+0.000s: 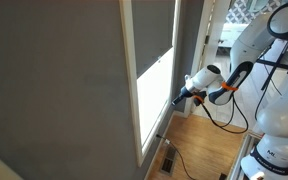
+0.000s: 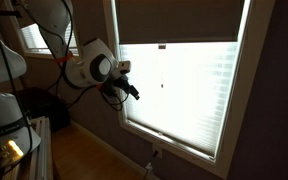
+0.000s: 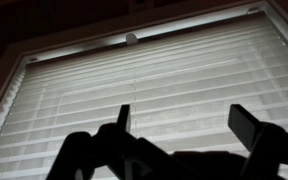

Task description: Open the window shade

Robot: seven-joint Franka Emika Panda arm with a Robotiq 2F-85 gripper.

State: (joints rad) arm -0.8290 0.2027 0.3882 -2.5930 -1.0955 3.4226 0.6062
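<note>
Where it hangs inside the white window frame [image 2: 184, 143], the window shade [image 2: 176, 20] covers only the top part of the opening. Its bottom edge is straight, with a small tab at mid-width. Below that edge the window glows bright and is horizontally ribbed in the wrist view. The gripper [image 3: 184, 125] is released, its dark fingers [image 3: 246, 125] spread with nothing between them. It points at the lit area beneath the shade. Both exterior views show it close to the window at mid-height, near the frame's side; I cannot tell whether it touches. A wooden floor [image 1: 199, 138] lies beneath the arm.
</note>
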